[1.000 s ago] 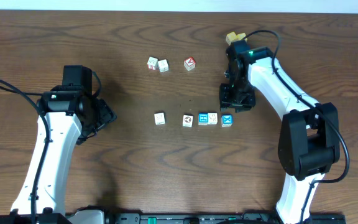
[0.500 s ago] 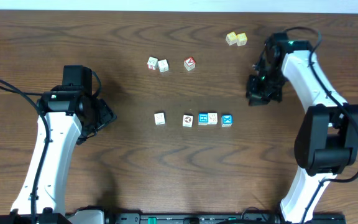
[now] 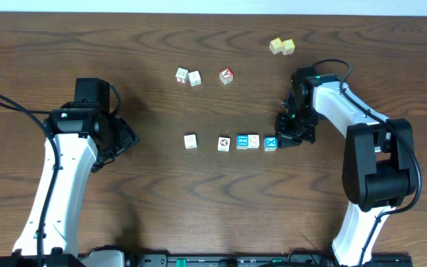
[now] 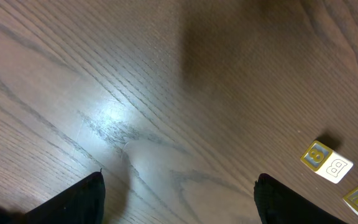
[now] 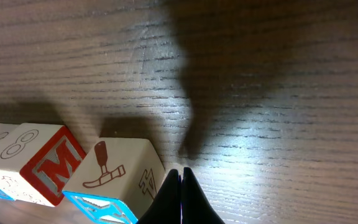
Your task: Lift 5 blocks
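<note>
Five small picture blocks lie in a row at mid-table: a pale one [image 3: 190, 141], another [image 3: 223, 144], a blue-topped one [image 3: 242, 142], a cream one [image 3: 253, 140] and a blue-topped end block [image 3: 270, 143]. My right gripper [image 3: 282, 138] sits low at the row's right end, shut on nothing. In the right wrist view its closed tips [image 5: 180, 186] rest against the side of the end block with a hammer picture [image 5: 117, 171], beside a red M face [image 5: 51, 171]. My left gripper [image 3: 124, 137] hangs open, well left of the row, fingers [image 4: 82, 199] wide apart over bare wood.
Two plain yellow cubes [image 3: 281, 46] sit at the back right. A red-faced cube [image 3: 226, 76] and two pale cubes [image 3: 187, 76] lie behind the row. The left wrist view catches two lettered cubes [image 4: 327, 162] at its right edge.
The right gripper closed, swung out to the right, then came back down-left to the right end of the row. The left arm has not moved.
</note>
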Motion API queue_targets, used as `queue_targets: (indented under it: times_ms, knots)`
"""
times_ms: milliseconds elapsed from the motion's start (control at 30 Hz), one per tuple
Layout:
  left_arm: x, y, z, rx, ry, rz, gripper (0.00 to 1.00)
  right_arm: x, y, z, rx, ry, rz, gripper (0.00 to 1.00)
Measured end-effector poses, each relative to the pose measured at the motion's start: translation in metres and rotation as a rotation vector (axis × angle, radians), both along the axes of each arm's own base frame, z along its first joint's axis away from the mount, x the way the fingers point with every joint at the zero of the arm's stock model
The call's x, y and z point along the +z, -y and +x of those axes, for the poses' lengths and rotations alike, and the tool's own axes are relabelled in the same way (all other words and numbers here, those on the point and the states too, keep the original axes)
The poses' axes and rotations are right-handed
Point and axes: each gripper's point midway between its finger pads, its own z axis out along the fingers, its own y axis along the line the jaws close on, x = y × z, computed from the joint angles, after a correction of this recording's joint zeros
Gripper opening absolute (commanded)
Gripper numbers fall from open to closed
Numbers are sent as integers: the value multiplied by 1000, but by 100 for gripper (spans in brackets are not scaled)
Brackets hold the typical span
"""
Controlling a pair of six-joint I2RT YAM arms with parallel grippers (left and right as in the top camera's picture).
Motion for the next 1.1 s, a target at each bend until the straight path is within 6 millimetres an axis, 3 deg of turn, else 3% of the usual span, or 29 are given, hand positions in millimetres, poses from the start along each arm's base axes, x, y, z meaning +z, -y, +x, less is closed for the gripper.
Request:
queue_targets:
  times_ms: [1100]
  knots:
    - [0, 0, 0, 0, 0, 0, 77, 4, -12, -2, -33, -22, 63, 1]
